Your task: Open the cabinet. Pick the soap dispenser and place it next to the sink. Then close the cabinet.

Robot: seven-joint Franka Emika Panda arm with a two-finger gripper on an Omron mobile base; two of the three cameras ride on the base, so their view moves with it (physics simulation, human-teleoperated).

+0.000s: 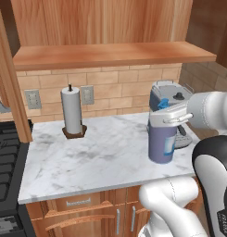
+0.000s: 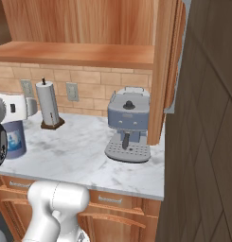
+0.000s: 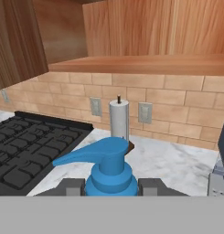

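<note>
Jaws clamp the soap dispenser (image 1: 162, 141) (blue pump up) above the counter (image 1: 101, 157).

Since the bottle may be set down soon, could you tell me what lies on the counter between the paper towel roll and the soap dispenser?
Nothing: in the left base view, bare marble counter stretches between the paper towel roll and the soap dispenser.

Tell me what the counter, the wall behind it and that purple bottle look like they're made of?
The counter looks like polished marble: white with grey veining. The wall appears to be matte tan brick or tile, with pale grout lines. The soap dispenser seems smooth plastic, lavender with a glossy blue pump top, though rendering leaves that open.
</note>
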